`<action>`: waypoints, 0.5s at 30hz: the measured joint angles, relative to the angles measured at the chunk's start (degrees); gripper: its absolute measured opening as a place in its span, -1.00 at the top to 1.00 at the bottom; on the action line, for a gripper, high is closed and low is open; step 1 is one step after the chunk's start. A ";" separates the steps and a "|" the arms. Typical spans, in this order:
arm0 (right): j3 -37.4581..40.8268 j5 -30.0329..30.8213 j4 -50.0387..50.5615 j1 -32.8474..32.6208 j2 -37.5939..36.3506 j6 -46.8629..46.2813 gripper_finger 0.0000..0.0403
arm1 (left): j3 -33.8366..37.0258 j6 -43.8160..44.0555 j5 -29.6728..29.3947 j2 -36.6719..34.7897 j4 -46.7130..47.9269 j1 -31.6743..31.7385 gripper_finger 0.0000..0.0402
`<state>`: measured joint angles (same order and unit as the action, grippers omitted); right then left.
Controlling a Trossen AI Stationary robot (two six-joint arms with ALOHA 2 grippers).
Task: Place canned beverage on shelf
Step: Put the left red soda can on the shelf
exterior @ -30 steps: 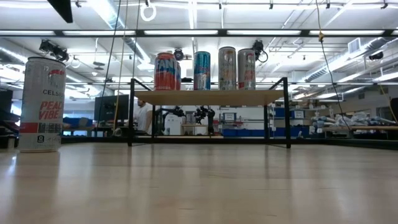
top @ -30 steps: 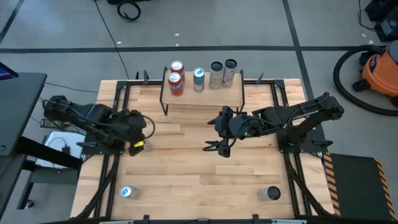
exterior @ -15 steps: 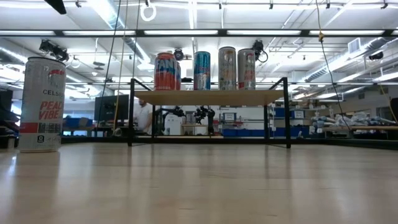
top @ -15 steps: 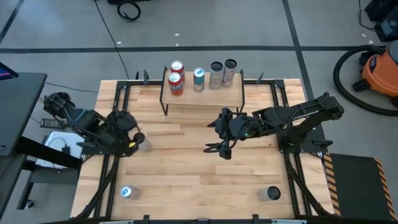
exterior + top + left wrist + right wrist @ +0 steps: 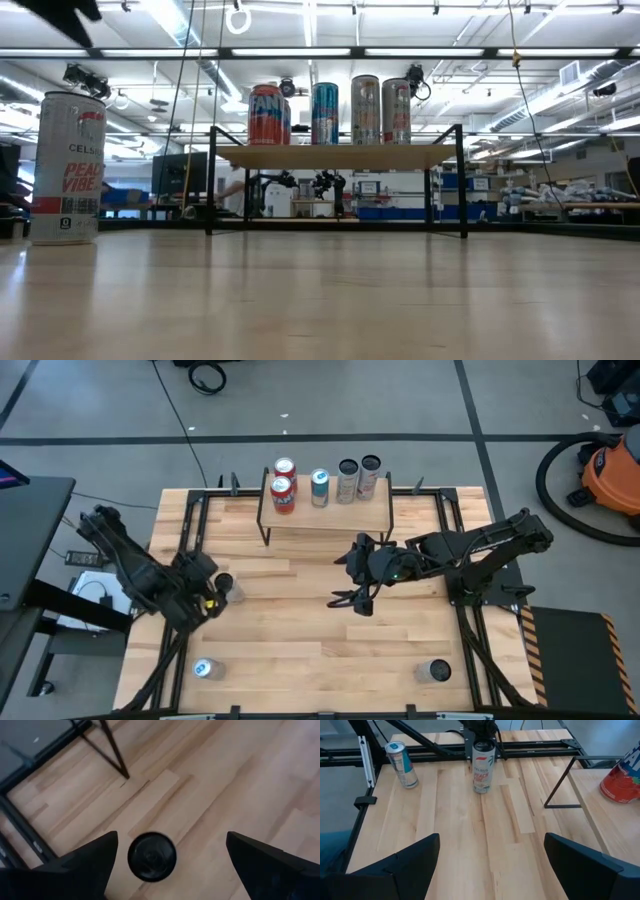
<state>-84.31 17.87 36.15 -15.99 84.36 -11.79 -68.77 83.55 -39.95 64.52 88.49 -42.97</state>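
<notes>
A pale wooden counter [image 5: 320, 630] carries a small low shelf [image 5: 325, 512] with a light wooden board top and thin black metal legs, set at its far edge. Five drink cans stand on the shelf: two red ones [image 5: 283, 490], a blue-topped one [image 5: 319, 484] and two tall slim ones [image 5: 358, 478]. The left gripper [image 5: 208, 592] hovers at the counter's left side, fingers spread and released, directly above a tall white can [image 5: 68, 168] standing there. The right gripper [image 5: 352, 600] waits mid-counter, fingers also spread, holding nothing. Two more cans stand near the front edge: a blue-topped one [image 5: 203, 669] at left, a grey-topped one [image 5: 437, 671] at right.
</notes>
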 joint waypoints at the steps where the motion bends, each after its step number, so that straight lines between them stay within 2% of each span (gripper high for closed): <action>1: 0.00 0.00 0.12 0.00 0.00 0.00 -0.83 | 1.22 1.25 -0.20 0.02 -0.53 -0.33 -0.86; 8: 0.00 0.02 0.71 0.00 0.00 0.00 -0.83 | 5.86 6.71 -0.52 0.02 -2.87 -3.54 -0.86; 15: 0.16 0.02 0.61 0.00 0.00 0.00 -0.83 | 9.96 16.85 -0.18 0.02 -3.02 -9.12 -0.86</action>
<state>-84.15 17.89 36.76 -15.99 84.36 -11.79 -58.82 100.40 -40.13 64.53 85.46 -52.09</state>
